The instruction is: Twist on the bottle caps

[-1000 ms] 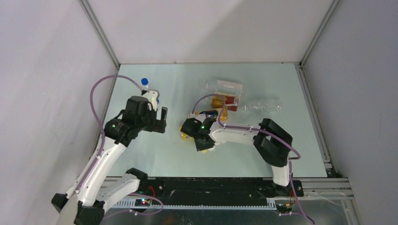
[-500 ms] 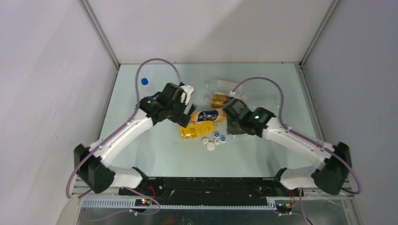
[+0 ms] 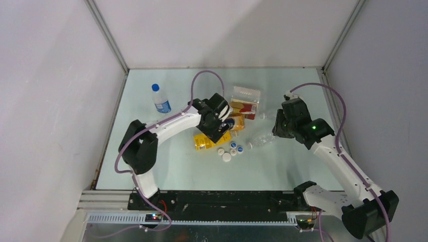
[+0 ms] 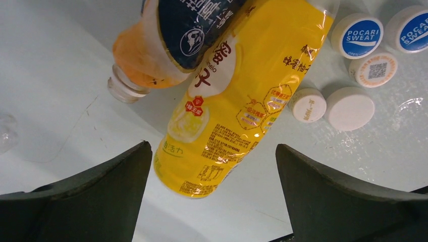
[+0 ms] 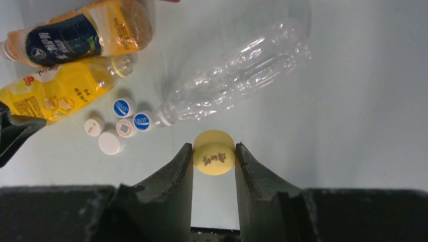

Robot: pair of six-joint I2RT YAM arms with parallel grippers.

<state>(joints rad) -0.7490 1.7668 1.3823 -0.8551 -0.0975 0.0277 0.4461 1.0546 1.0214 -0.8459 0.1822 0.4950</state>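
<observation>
Top external, left to right: a capped blue-label bottle (image 3: pixel 160 100) stands far left, so I'd call that one done. My left gripper (image 4: pixel 212 148) hangs with jaws spread over the lying yellow bottle (image 4: pixel 242 91), probably lined up to grab and steady it. Loose caps (image 3: pixel 229 150) cluster just near of it. My right gripper (image 5: pixel 214 160) is pinching a yellow cap (image 5: pixel 214 155) beside the lying clear bottle (image 5: pixel 237 83). Going by colour, I'd say it belongs on the yellow one.

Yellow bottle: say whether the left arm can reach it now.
Probably yes: the open left gripper hangs over the yellow bottle, its base end bare; the orange bottle crowds only one side.
</observation>
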